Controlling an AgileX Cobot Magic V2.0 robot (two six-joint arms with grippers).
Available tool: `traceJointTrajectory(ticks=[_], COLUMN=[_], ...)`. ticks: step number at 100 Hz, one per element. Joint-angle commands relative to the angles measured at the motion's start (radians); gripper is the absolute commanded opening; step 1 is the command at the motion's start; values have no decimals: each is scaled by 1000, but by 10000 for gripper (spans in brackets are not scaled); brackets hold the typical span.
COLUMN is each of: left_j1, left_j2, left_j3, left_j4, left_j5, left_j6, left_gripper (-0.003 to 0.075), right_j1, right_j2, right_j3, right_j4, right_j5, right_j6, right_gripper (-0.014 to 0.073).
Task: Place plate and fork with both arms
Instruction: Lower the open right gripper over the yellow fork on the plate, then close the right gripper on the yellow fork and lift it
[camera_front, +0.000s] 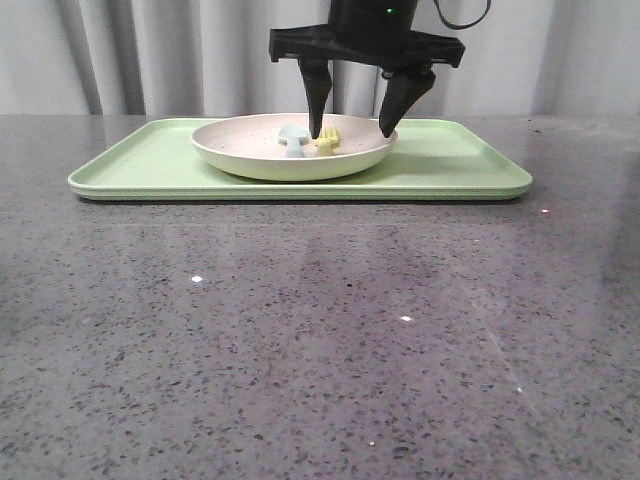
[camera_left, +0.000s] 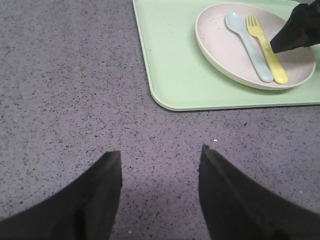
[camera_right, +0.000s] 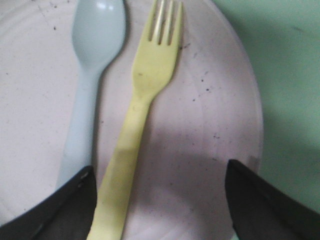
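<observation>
Grey speckled table (camera_front: 320, 340), bare over its whole near half in the front view. Light green tray (camera_front: 450, 165) sits at the far side, long edge facing the camera, raised lip all round; bare tray floor at 3 and 9 o'clock of the plate. Grey curtain (camera_front: 150, 55) behind.

Plate (camera_front: 250, 155) rests flat on the tray, roughly centre, slightly toward 9 o'clock. Inside it lie the pale blue spoon (camera_right: 87, 90) and the yellow fork (camera_right: 145, 100), side by side, nearly parallel and close together; whether they touch cannot be told. Fork lies on the side nearer the plate's rim in the right wrist view, tines and spoon bowl pointing the same way.

Right gripper (camera_front: 362, 125) comes straight down from 12 o'clock over the plate, fingers spread wide, holding nothing. Its tips are low at the plate; contact cannot be told. In the right wrist view one finger (camera_right: 60, 210) overlaps the spoon handle, the other is at the rim; the fork handle lies between them, close beside the finger at the spoon.

Left gripper (camera_left: 160, 195) hangs over bare table off the tray's corner, well apart from the plate, fingers about half open, holding nothing.
</observation>
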Motion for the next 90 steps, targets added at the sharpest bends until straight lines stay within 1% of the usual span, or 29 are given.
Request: traceJointTrajectory(ticks=[1, 38, 46, 53, 63, 76, 84, 90], left_j1=[4, 4, 4, 4, 4, 4, 4, 4], left_j2=[-4, -4, -4, -4, -4, -4, -4, -4], left_j3=[-27, -27, -27, -27, -27, -27, -27, -27], left_j4=[-14, -14, -14, -14, -14, -14, -14, -14], left_j5=[-72, -72, -72, -72, -72, -72, -72, -72], left_j6=[-10, -10, -10, -10, -10, -10, -10, -10], left_gripper=[356, 356, 356, 356, 356, 356, 356, 356], right_j1=[-5, -5, -5, -5, -5, -5, -5, -5], right_j2=[-49, -11, -9, -9, -9, -9, -9, -9], right_j3=[-36, -37, -37, -37, -37, -37, -39, -40], right_j4=[-7, 17, 17, 17, 17, 17, 17, 17], right_j5=[-42, -37, -38, -38, -37, -37, -38, -36], right_j6=[2, 2, 2, 2, 2, 2, 2, 2], right_gripper=[541, 541, 524, 452, 297, 120, 50, 16])
